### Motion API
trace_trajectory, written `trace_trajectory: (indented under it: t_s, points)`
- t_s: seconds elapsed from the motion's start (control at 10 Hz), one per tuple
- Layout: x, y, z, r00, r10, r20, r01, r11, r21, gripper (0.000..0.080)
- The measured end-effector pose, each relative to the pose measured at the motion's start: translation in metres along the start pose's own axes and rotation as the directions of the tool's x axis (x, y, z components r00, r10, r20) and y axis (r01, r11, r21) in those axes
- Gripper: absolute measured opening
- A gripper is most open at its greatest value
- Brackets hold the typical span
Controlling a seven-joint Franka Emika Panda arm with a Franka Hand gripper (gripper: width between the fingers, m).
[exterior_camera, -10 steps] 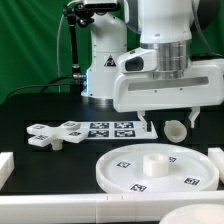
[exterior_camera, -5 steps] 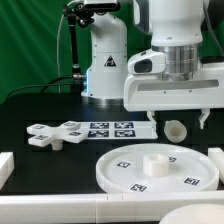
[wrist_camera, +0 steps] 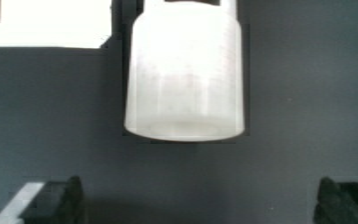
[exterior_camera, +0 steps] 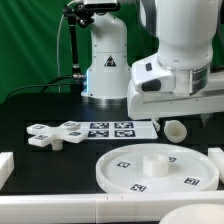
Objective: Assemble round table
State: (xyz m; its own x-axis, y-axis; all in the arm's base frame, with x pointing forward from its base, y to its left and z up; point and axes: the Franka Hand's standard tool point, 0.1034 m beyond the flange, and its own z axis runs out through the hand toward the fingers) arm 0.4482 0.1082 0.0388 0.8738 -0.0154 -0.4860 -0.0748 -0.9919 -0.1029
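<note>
The leg (exterior_camera: 176, 129), a short thick white cylinder, is seen lying on its side on the black table (exterior_camera: 18, 128) at the middle right of the exterior view, just behind the large rimmed disc (exterior_camera: 170, 178). Within the disc's rim a low round hub (exterior_camera: 157, 161) and several square tags are carried. The cross-shaped piece (exterior_camera: 55, 134) is found at the middle left, beside the marker board (exterior_camera: 112, 128). The gripper (wrist_camera: 201, 203) is held above the leg, its fingers spread wide with nothing clasped.
</note>
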Motion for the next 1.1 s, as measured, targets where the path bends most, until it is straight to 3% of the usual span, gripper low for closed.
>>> trace_trajectory:
  t_s: [0.2, 0.4, 0.6, 0.9, 1.1]
  points:
    - [-0.001, -0.001, 0.003, 0.989, 0.001, 0.148, -0.002, 1.000, 0.004, 0.0649]
    - [-0.008, 0.001, 0.016, 0.954, 0.018, 0.300, -0.012, 1.000, -0.021, 0.0649]
    - [-0.009, 0.004, 0.026, 0.894, 0.029, 0.448, -0.019, 0.999, -0.025, 0.0649]
    - [-0.008, 0.005, 0.042, 0.879, 0.031, 0.477, -0.020, 0.999, -0.027, 0.0649]
    - [-0.008, 0.006, 0.044, 0.880, 0.027, 0.474, -0.017, 1.000, -0.025, 0.0649]
